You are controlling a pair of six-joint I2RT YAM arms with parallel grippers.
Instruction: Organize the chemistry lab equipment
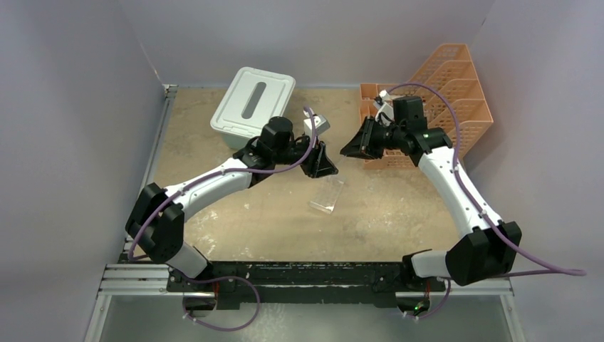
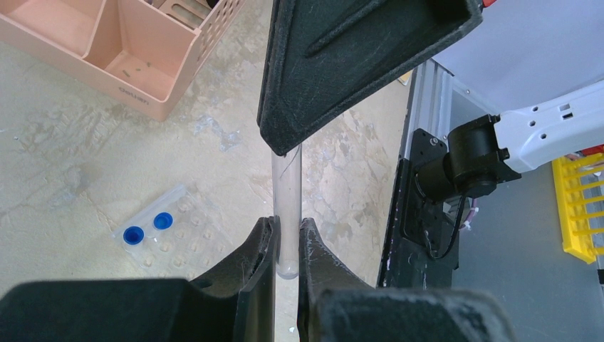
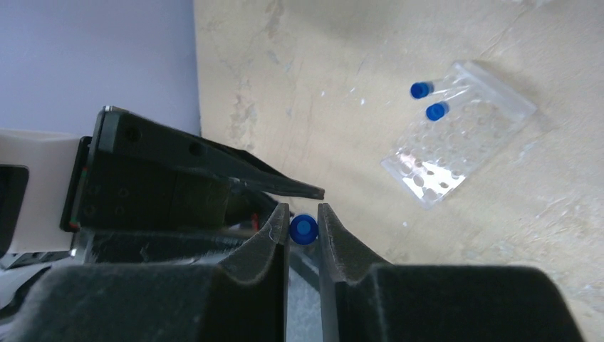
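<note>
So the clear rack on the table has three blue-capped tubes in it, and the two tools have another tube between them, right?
No, the right wrist view shows two blue-capped tubes in the clear rack, not three. The left tool and right tool do have another tube between them.

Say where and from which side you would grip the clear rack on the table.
Probably from above, with the jaws across the narrow width of the rack, at its empty end. It lies flat on the table, so its long edges are reachable only from the top, and two capped tubes occupy the other end.
</note>
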